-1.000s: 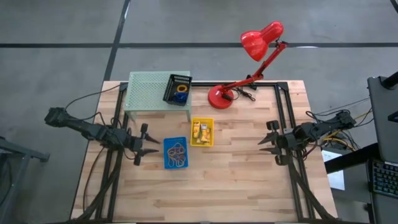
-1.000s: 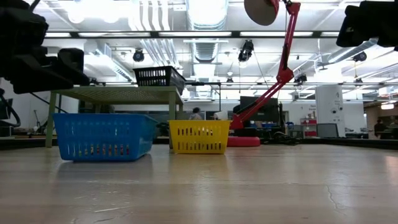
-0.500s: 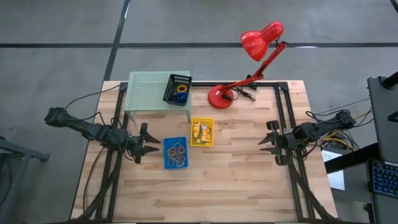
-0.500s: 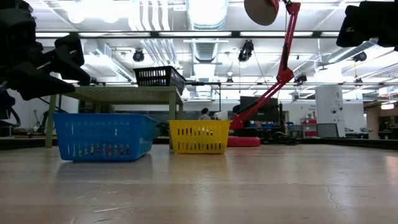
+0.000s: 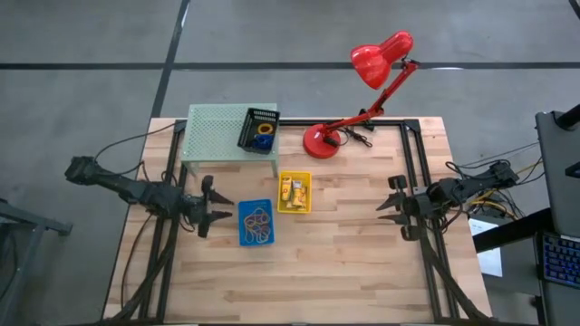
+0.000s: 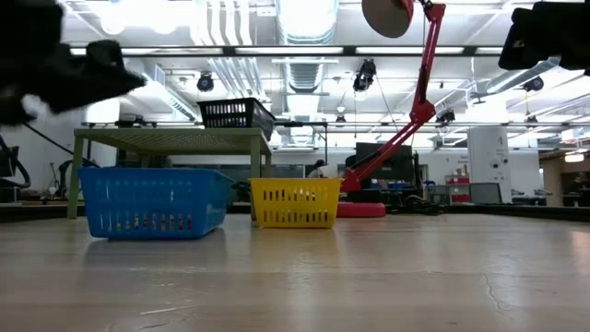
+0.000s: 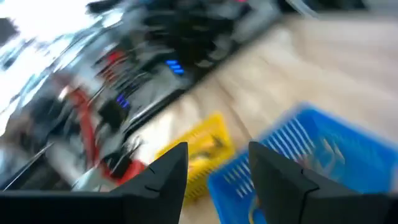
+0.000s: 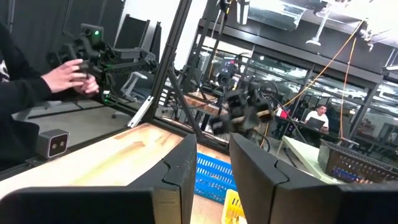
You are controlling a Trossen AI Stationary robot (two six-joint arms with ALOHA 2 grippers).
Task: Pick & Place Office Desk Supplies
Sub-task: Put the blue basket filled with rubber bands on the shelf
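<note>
The supplies lie in three small baskets. A blue basket [image 5: 256, 223] holds rubber-band loops, and a yellow basket [image 5: 294, 192] holds yellow packets; both rest on the table. A black basket [image 5: 259, 130] with small rings stands on the pale green mesh shelf [image 5: 213, 134]. My left gripper [image 5: 217, 210] hovers open just left of the blue basket [image 7: 311, 155], above the table, holding nothing. My right gripper [image 5: 385, 199] waits open near the table's right edge, also with nothing between its fingers.
A red desk lamp [image 5: 362, 91] stands at the far side, its base [image 5: 321, 140] right of the shelf. Bare wood lies between the baskets and my right gripper. A person's hand [image 8: 68, 74] works beyond the table in the right wrist view.
My left gripper has risen a little and rolled about its own pointing line, staying open beside the blue basket. The baskets have not moved.
</note>
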